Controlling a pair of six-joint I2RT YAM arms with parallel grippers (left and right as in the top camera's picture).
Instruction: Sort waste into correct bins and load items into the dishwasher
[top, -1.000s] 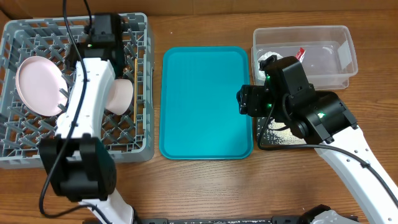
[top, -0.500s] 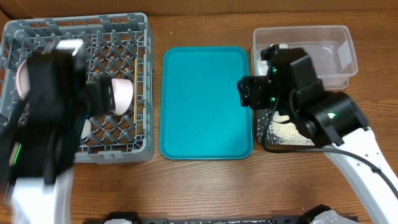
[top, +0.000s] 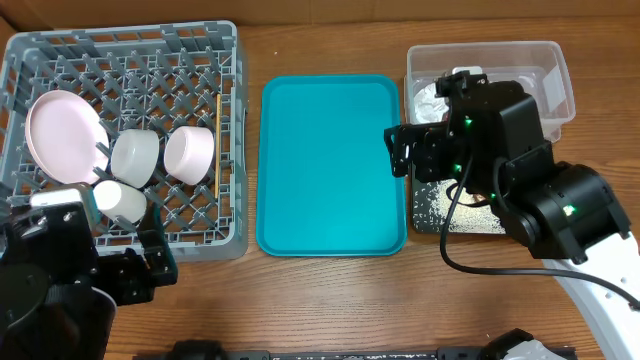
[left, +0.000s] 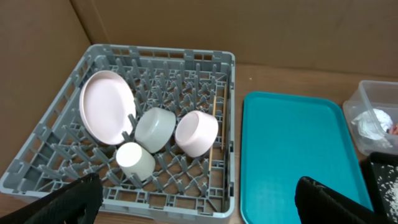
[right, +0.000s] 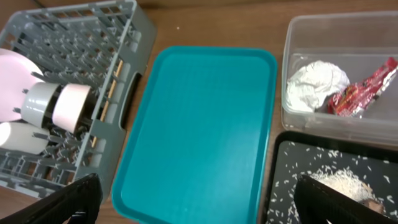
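Observation:
The grey dish rack (top: 120, 30) holds the pinkish plate (top: 65, 137) on edge, two pale bowls (top: 135, 155) (top: 190, 152), the white cup (top: 118, 200) and the chopsticks (top: 217, 140). The clear tub (top: 555, 70) holds the white paper wad (right: 316, 84) and the red wrapper (right: 364, 90). The black tray (top: 470, 218) holds rice grains (right: 342, 183). I cannot make out the brown scrap. My left gripper (left: 199, 205) is open and empty, high above the rack's front edge. My right gripper (right: 199, 205) is open and empty, above the teal tray's right edge.
The flat teal tray (top: 332, 165) lies between the rack and the two bins. My left arm (top: 60, 290) fills the front-left corner. My right arm (top: 520, 180) covers part of the tub and the black tray.
My left arm has pulled back from over the rack to the front-left corner, uncovering the dishes. My right arm has shifted slightly right and towards the tub.

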